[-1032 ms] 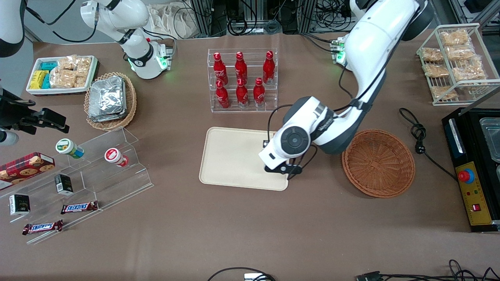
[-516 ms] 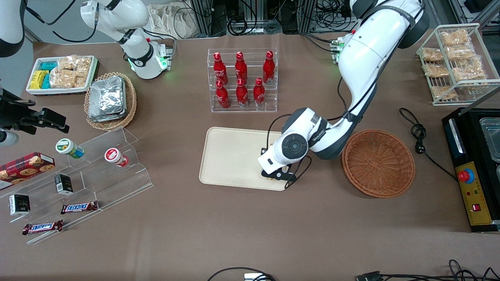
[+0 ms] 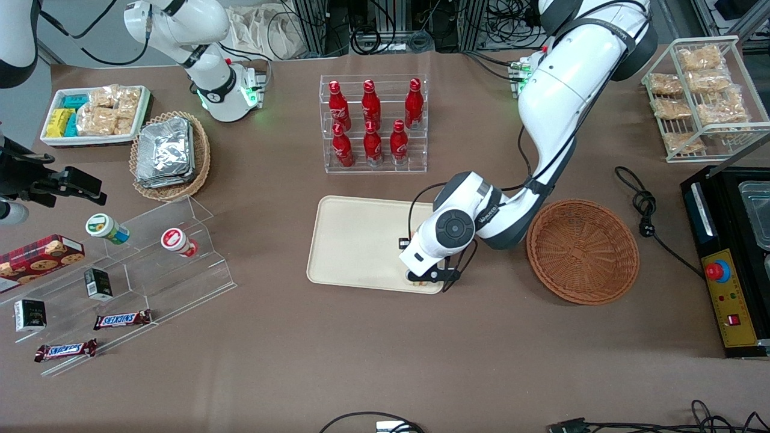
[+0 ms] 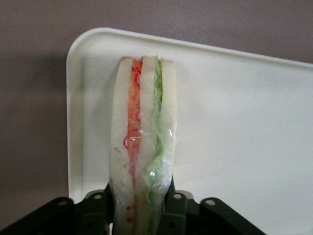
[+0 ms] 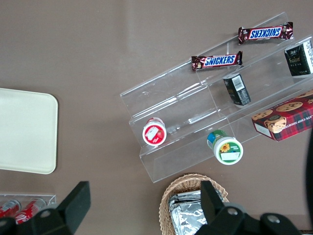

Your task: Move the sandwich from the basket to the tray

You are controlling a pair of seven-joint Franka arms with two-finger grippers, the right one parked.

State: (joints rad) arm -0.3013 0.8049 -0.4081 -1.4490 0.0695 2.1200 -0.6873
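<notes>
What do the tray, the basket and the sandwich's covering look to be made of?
Tray: probably matte cream plastic, smooth, with a moulded rounded rim. Basket: woven reddish-brown wicker, its weave visible. Sandwich, held in the pincer over the tray's corner: pale bread in clear, crinkled, glossy film.

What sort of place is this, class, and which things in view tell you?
Probably a robotics lab staged as a snack shop: bottle rack, candy shelf, cable clutter. The pincer holds a sandwich over the tray.
</notes>
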